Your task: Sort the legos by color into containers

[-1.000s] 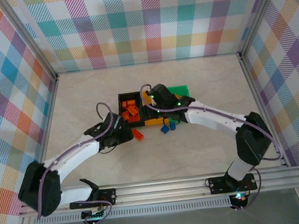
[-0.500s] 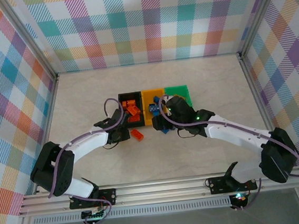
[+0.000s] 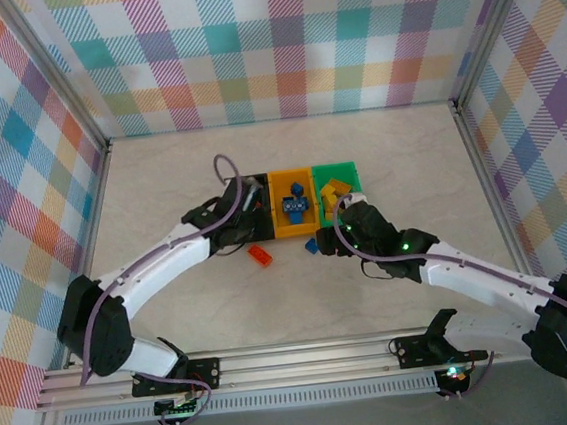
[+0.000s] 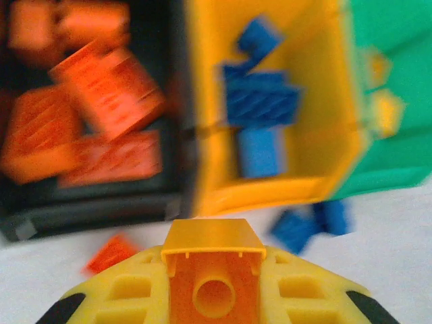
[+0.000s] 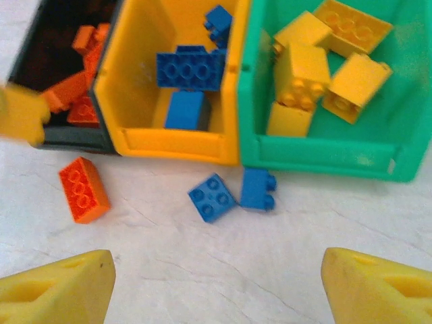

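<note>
The left tool [image 3: 246,198] is pinched narrow over the black bin [image 4: 88,214], on what looks like a yellow brick [image 4: 213,295]. The right tool [image 5: 216,287] hangs wide above a blue brick [image 5: 211,197] and its blue neighbour [image 5: 258,189], both on the desk [image 5: 351,216] just before the yellow-orange bin [image 5: 179,146]. They look light, rigid and slick, so I would pinch 1 across its flat side walls, not the studs.

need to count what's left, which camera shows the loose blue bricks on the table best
Right wrist: both loose blue bricks lie sharp and unobstructed before the yellow bin. Left wrist shows them blurred; in the top view they are a tiny blue patch.
</note>
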You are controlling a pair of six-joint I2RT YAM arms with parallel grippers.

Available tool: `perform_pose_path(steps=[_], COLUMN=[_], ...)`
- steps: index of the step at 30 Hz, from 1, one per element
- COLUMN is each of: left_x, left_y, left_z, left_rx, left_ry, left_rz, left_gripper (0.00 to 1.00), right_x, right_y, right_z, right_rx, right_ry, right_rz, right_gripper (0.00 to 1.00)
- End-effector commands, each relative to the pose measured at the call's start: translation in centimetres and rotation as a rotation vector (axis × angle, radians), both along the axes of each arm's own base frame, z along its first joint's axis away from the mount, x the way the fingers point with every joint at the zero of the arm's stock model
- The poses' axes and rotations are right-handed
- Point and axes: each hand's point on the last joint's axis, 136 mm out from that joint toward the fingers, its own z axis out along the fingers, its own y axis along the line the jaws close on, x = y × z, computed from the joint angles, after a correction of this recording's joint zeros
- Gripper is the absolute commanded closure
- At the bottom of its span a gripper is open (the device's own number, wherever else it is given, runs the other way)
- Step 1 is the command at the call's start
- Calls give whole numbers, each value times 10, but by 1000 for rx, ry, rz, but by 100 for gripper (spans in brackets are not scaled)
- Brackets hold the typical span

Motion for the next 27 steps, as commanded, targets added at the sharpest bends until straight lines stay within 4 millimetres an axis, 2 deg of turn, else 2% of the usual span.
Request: perform_pose_path(steps=[1, 6, 9, 15, 16, 20, 24, 27], left_x=[17, 55, 71, 91, 93, 98, 98, 93], left_y=[-46, -103, -128, -157, -160, -166, -168, -164], left_z=[3, 12, 13, -1, -4, -5, 15, 37], left_rx=[-81, -143, -131, -83, -78, -86, -114, -149], left_ry=[28, 22, 19, 47, 50, 52, 13, -22], left_rz=[-62, -114, -139, -156, -156, -151, -151, -152], left_gripper=[86, 86, 86, 85, 82, 55, 38, 30], right_x=[-4, -14, -17, -20, -20, -20, -18, -16], right_y=[-19, -33, -36, -39, -40, -40, -36, -26], right_z=[-2, -8, -10, -13, -13, -14, -14, -18], right_rx=[-3, -16, -18, -18, -20, -24, -28, -25], right_ry=[2, 12, 20, 21, 23, 22, 16, 27], right_rz=[-78, -100, -105, -107, -107, -102, -83, -51], right_gripper=[20, 20, 19, 19, 19, 18, 18, 21])
